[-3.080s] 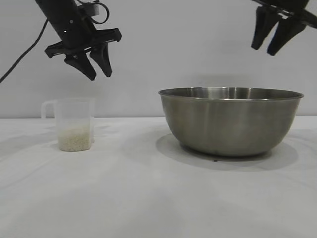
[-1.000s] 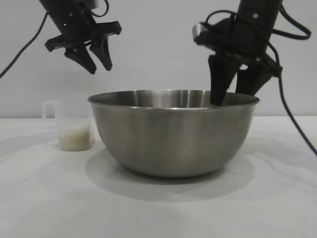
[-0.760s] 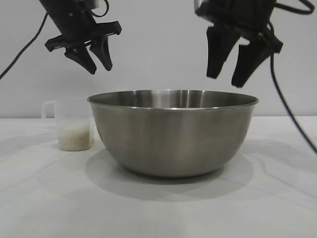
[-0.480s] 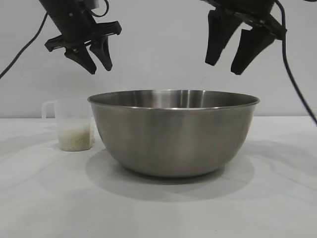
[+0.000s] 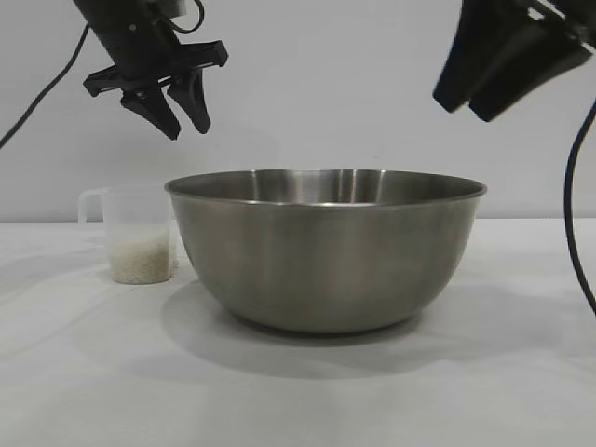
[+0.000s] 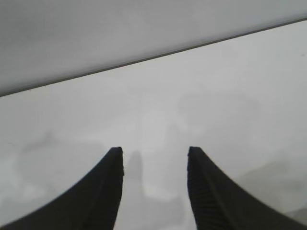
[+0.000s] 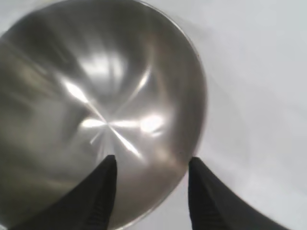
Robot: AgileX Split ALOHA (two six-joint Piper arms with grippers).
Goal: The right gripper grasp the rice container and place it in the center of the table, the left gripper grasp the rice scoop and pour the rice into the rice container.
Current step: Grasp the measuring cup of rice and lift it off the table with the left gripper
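Note:
The rice container (image 5: 326, 247), a large steel bowl, stands in the middle of the white table (image 5: 93, 372); its empty inside shows in the right wrist view (image 7: 96, 110). The rice scoop (image 5: 138, 233), a small clear cup with white rice (image 5: 142, 258) in its bottom, stands just left of the bowl. My left gripper (image 5: 183, 124) hangs open and empty above the scoop; its wrist view (image 6: 154, 152) shows mostly bare table and the wall. My right gripper (image 5: 463, 104) is open and empty, high above the bowl's right rim, also seen in its wrist view (image 7: 151, 162).
A plain grey wall stands behind the table. Black cables hang from both arms, one down the right edge (image 5: 577, 233).
The right gripper let go of the bowl's rim, rose and moved up to the right. The bowl stays in the middle. The left gripper has not moved.

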